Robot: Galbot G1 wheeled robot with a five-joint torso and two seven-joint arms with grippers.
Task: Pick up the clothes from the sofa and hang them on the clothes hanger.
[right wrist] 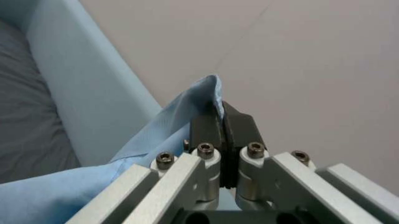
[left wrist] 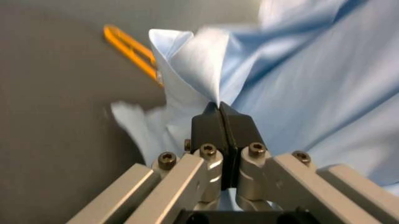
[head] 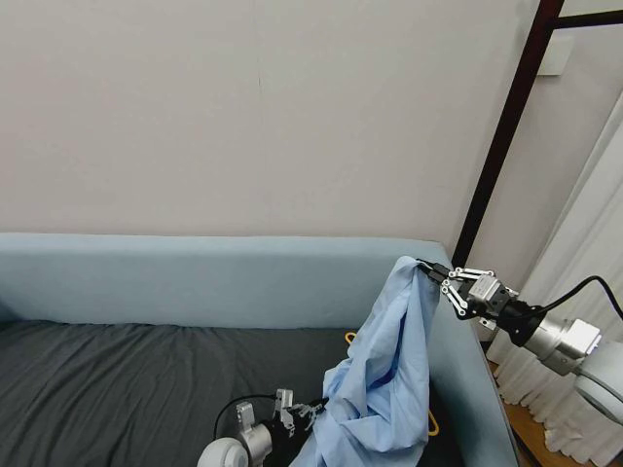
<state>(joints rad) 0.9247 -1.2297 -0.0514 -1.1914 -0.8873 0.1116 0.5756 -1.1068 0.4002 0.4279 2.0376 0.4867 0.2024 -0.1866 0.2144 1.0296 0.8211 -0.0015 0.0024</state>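
A: Which step is in hand?

B: The lift, it is judged. The shirt is pinched at its top by the right gripper, closed on a fold above the sofa corner; a lower edge is clamped by the left gripper near the seat.

A: What is called for next?

B: The shirt must be lowered onto the orange hanger on the seat, which is partly covered by it.
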